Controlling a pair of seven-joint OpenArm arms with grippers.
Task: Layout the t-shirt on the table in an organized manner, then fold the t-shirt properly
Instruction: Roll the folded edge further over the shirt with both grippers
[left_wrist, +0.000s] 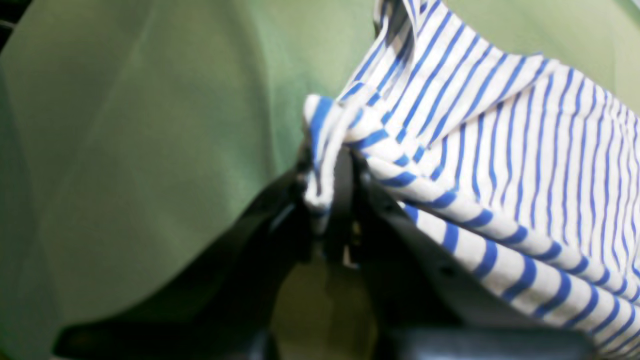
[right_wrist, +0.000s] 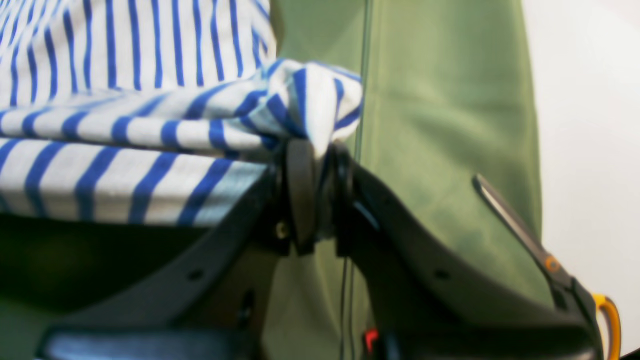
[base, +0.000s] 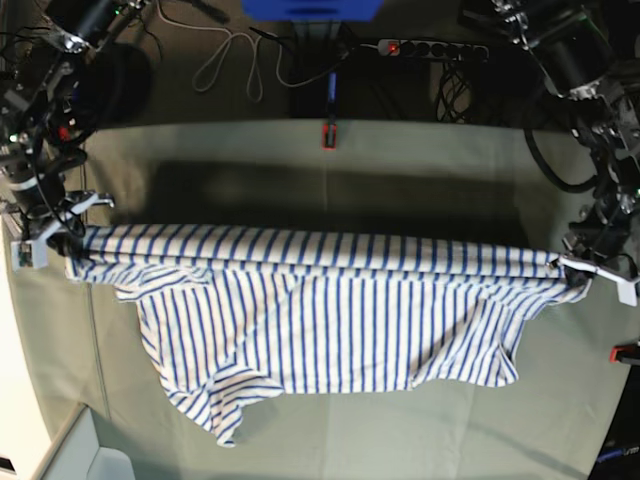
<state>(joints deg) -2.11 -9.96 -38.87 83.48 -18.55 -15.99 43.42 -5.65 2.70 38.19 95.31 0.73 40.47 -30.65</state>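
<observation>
The white t-shirt with blue stripes hangs stretched between both grippers above the pale green table, its lower part draping toward the front. My left gripper is shut on a bunched corner of the t-shirt, at the right of the base view. My right gripper is shut on the other corner of the t-shirt, at the left of the base view. The top edge is rolled into a taut band between them.
A red clamp sits at the table's far edge and another at its right edge. Scissors with an orange handle lie near the table's edge by my right gripper. Cables and a power strip lie behind the table.
</observation>
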